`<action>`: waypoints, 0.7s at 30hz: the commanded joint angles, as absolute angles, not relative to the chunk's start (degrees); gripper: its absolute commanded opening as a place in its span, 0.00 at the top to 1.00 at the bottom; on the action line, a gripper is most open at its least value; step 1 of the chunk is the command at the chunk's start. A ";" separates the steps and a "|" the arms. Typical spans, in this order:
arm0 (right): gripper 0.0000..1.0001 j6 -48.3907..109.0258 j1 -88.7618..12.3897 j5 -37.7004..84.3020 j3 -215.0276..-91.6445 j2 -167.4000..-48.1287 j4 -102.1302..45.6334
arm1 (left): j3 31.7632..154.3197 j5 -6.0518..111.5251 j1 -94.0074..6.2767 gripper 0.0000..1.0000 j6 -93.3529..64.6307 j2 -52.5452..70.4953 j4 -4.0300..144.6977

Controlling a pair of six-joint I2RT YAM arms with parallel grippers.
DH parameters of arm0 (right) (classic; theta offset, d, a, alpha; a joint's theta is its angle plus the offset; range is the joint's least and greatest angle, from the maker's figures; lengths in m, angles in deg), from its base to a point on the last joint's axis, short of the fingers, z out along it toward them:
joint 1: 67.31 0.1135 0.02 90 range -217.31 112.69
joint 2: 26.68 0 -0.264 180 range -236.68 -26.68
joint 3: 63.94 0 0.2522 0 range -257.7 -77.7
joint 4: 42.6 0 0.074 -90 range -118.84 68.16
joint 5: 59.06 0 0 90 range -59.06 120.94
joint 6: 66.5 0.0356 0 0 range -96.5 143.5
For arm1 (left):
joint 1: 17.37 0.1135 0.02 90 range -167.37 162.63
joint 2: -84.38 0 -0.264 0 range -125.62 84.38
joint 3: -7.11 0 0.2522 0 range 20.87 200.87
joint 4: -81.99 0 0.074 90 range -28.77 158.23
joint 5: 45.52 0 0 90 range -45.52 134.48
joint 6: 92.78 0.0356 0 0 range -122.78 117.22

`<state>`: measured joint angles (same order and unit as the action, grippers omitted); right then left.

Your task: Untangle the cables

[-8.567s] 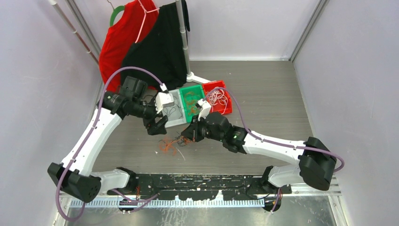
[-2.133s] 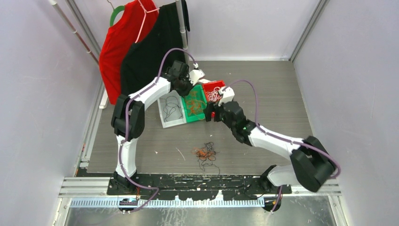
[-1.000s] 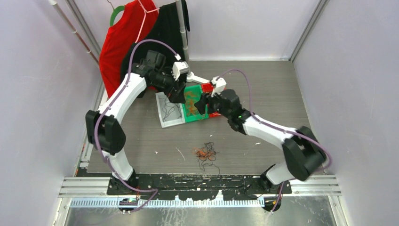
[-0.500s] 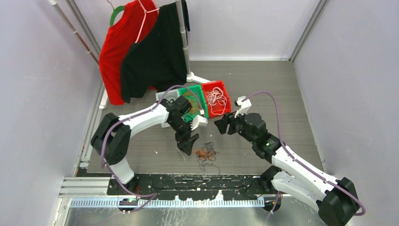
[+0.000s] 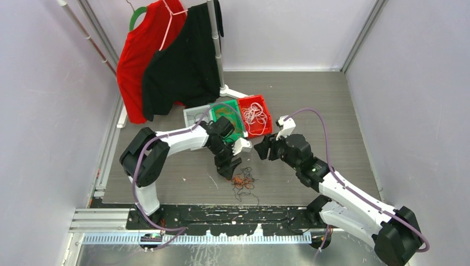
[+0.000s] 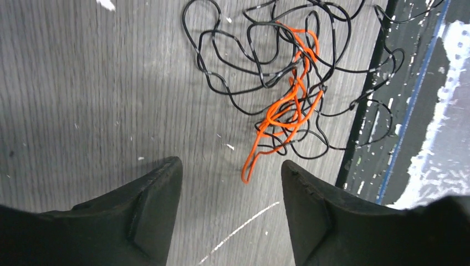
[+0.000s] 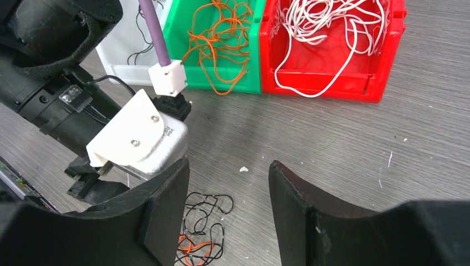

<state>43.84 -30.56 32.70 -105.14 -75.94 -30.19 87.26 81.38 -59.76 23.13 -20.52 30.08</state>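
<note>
**Both arms bent low by the snarl**

The left gripper point(image 6: 230, 166) points down at the wood-grain table point(image 6: 83, 83), jaws apart and empty. Just beyond it lie the cables point(image 6: 282, 83), thin black loops round an orange kink. The right gripper point(image 7: 228, 163) gapes, empty. Its view takes in a plastic green bin point(image 7: 233, 86) and red bin point(image 7: 332, 91).

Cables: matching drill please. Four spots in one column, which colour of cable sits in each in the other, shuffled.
Column 1:
1. green bin
2. red bin
3. white bin
4. table

Column 2:
A. white cables
B. orange-and-black snarl
C. orange cables
D. black cables

Pairs: 1-C, 2-A, 3-D, 4-B.
</note>
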 commanded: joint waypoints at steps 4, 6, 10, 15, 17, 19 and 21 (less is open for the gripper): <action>0.41 45.04 -30.48 33.75 -105.56 -75.77 -34.20 | 87.13 78.87 -62.12 0.50 23.42 -20.57 33.30; 0.42 45.04 -30.40 33.81 -105.53 -75.62 -34.29 | 86.64 77.57 -62.59 0.62 23.68 -19.61 32.96; 0.43 45.10 -30.47 33.40 -105.61 -75.44 -34.52 | 87.70 73.10 -63.14 0.93 24.64 -16.08 28.75; 0.39 45.38 -30.33 29.34 -104.93 -75.59 -37.74 | 93.59 68.84 -63.03 1.00 24.34 -7.05 20.59; 0.35 44.96 -29.48 28.07 -103.96 -75.30 -40.63 | 97.80 68.44 -63.04 1.00 23.06 -4.29 16.55; 0.31 43.35 -27.98 27.44 -103.34 -74.99 -42.84 | 102.27 69.04 -62.92 1.00 21.99 -3.06 12.46; 0.28 40.53 -25.52 27.45 -103.13 -74.61 -44.68 | 105.13 70.08 -62.89 1.00 20.93 -2.20 9.73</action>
<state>44.43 -28.90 29.75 -103.31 -75.92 -36.53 98.17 69.45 -62.84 22.89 -6.77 17.84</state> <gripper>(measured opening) 0.698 0.009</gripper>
